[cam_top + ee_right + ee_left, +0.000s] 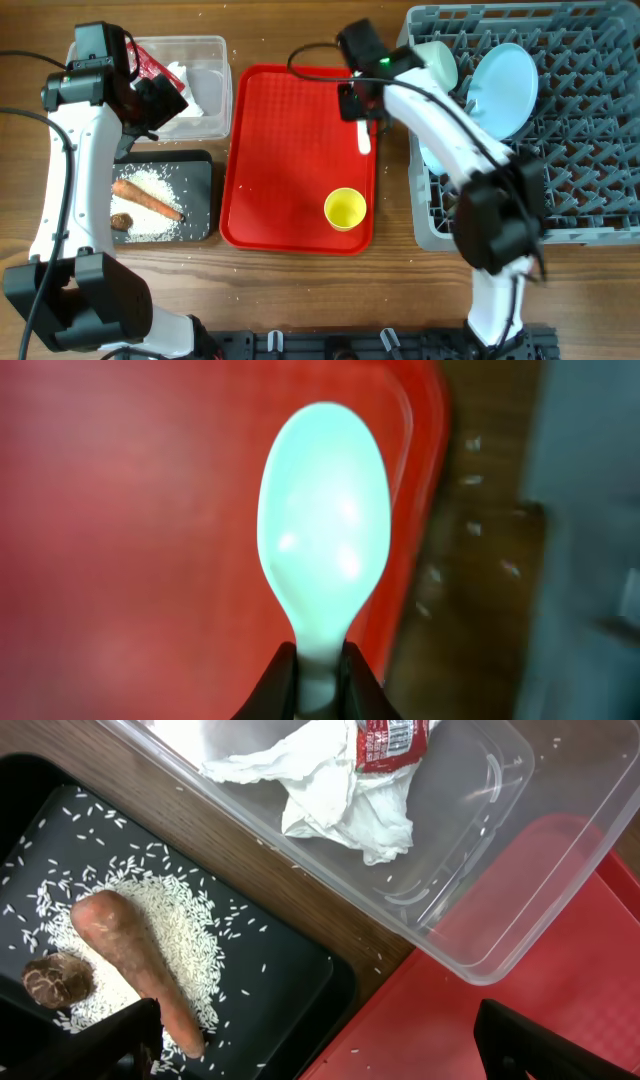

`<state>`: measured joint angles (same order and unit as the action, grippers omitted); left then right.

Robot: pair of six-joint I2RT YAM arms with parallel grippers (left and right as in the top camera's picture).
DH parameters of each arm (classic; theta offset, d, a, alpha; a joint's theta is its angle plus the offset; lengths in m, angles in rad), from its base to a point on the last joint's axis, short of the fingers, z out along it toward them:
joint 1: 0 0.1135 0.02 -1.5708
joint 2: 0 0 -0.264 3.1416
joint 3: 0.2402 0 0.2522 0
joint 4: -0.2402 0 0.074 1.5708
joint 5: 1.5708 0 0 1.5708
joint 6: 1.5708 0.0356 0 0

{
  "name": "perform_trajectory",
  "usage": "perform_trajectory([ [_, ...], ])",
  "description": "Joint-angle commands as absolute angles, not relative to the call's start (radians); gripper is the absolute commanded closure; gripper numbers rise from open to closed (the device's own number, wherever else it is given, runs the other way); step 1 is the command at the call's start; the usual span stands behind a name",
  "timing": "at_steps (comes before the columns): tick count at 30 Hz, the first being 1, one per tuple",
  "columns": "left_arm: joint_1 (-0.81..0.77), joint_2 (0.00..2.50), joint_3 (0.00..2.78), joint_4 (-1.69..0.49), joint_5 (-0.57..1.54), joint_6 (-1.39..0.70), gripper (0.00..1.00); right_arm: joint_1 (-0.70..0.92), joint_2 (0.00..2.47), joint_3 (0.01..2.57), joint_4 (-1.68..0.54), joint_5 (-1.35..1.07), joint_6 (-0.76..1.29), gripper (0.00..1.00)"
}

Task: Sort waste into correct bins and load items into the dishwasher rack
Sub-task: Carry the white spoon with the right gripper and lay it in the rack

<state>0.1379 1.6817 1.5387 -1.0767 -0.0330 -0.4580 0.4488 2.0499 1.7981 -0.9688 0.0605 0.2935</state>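
Note:
My right gripper [353, 104] [318, 685] is shut on the handle of the white plastic spoon [364, 138] [323, 520], over the right edge of the red tray [290, 150]. The small yellow cup [345, 209] stands on that tray. In the grey dishwasher rack [600, 150] are the pale blue plate [503, 88], the pale green bowl [437, 62] and the pale blue bowl [431, 158]. My left gripper [168, 100] [320, 1050] hangs open above the two bins. The clear tub [215, 50] holds the napkin [330, 790] and red wrapper [390, 740]. The black tray [200, 165] holds the carrot stick [130, 965], rice [190, 935] and brown lump [57, 980].
The rack's left wall [420, 200] stands close to the right of the red tray, with a strip of wooden table [470, 560] between them. A few rice grains lie scattered on the wood [200, 810] between the two bins.

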Motion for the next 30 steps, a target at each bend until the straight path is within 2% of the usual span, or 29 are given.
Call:
perform_trajectory([
  [1,0.142,1.671,1.554,-1.075,-0.046,-0.449,0.00,0.393,1.810,1.834,-1.053,0.069,0.263,0.96],
  [3,0.142,1.671,1.554,-1.075,-0.046,-0.449,0.00,0.341,1.735,1.834,-1.119,0.105,0.264,0.96],
  [6,0.142,1.671,1.554,-1.075,-0.046,-0.449,0.00,0.174,1.627,1.833,-1.251,0.124,0.269,0.96],
  [13,0.142,1.671,1.554,-1.075,-0.046,-0.449,0.00,-0.143,1.603,1.762,-1.394,0.123,0.402,0.96],
  [17,0.142,1.671,1.554,-1.075,-0.046,-0.449,0.00,-0.210,1.603,1.615,-1.396,0.124,0.504,0.96],
  [22,0.142,1.671,1.554,-1.074,-0.046,-0.449,0.00,-0.213,1.603,1.425,-1.315,0.105,0.701,0.96],
  [27,0.142,1.671,1.554,-1.075,-0.046,-0.449,0.00,-0.213,1.603,1.345,-1.253,0.075,0.868,0.96],
  [28,0.142,1.671,1.554,-1.075,-0.046,-0.449,0.00,-0.213,1.603,1.345,-1.245,0.074,0.867,0.92],
  [30,0.142,1.671,1.554,-1.075,-0.046,-0.449,0.00,-0.213,1.603,1.345,-1.238,0.079,0.860,0.74],
])
